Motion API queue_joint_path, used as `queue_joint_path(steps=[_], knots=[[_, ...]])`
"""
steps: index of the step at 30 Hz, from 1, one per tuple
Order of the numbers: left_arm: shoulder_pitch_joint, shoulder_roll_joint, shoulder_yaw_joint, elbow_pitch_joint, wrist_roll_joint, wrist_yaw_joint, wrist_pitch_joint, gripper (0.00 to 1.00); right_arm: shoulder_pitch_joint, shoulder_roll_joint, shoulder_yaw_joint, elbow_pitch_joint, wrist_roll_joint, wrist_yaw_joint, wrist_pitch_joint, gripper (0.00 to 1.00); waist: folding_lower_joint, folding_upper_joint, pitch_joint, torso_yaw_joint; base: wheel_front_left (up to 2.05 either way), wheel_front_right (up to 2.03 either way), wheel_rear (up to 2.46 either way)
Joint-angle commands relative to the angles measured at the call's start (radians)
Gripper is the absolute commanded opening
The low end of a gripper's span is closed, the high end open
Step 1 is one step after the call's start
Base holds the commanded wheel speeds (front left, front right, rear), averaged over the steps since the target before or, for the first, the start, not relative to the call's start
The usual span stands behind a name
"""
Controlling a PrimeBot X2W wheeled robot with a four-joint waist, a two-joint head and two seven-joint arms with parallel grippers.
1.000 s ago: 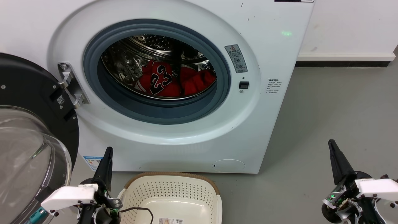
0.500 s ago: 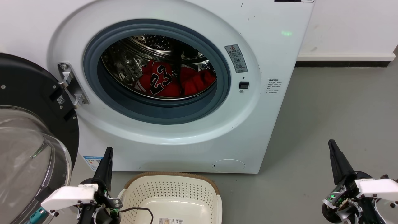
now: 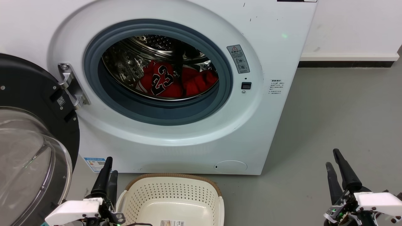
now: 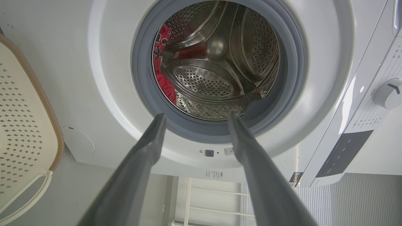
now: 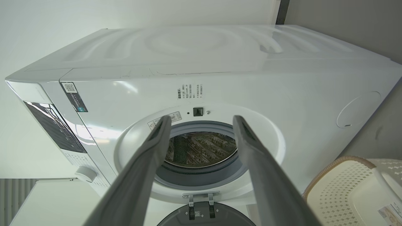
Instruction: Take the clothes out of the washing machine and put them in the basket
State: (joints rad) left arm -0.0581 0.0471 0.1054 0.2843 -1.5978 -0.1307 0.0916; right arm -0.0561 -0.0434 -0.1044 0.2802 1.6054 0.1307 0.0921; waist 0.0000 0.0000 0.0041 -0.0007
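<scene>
left gripper (image 3: 110, 165): fingers spreading apart, previously together.
right gripper (image 3: 332, 158): fingers likewise spreading, sitting lower.
clothes (image 3: 176, 82): lying in washing machine (image 3: 267, 47); reach seemingly starting.
basket (image 3: 172, 177): waiting.

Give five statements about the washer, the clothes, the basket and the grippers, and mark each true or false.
1. The washing machine has its door standing open. True.
2. The numbered jersey lies in the basket. False: it lies in the drum.
3. Both the left gripper and the right gripper are open. True.
4. The left gripper holds the plain red garment. False: it holds nothing; that garment lies in the drum beside the jersey.
5. The basket stands on the floor before the washing machine. True.
</scene>
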Motion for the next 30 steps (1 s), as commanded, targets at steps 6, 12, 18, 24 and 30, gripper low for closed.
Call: queue_joint_path(steps=[6,12,18,24,30], knots=[[-0.003,0.002,0.004,-0.047,0.048,0.000,-0.039,1.00,-0.006,-0.003,0.004,-0.038,-0.055,0.000,-0.038,1.00,0.0000,0.0000,0.001,-0.001,0.00,0.00,0.00],[0.002,0.002,0.038,-0.047,0.125,0.000,-0.066,1.00,-0.007,-0.003,-0.029,-0.033,-0.178,0.000,-0.066,1.00,0.0000,0.0000,0.002,-0.001,0.00,0.00,0.00],[-0.006,0.002,0.087,-0.053,0.222,0.005,-0.092,1.00,-0.017,-0.004,-0.062,-0.075,-0.361,0.000,-0.092,1.00,0.0000,0.0000,0.002,-0.002,0.00,0.00,0.00],[-0.010,0.002,0.117,-0.097,0.327,0.022,-0.116,1.00,-0.020,-0.004,-0.060,-0.146,-0.583,0.000,-0.115,1.00,0.0000,0.0000,0.004,-0.001,0.00,0.00,0.00],[-0.005,0.003,0.113,-0.184,0.458,0.069,-0.138,1.00,-0.018,-0.005,-0.038,-0.230,-0.805,0.000,-0.139,1.00,0.0000,0.0000,0.008,-0.001,0.00,0.00,0.00]])
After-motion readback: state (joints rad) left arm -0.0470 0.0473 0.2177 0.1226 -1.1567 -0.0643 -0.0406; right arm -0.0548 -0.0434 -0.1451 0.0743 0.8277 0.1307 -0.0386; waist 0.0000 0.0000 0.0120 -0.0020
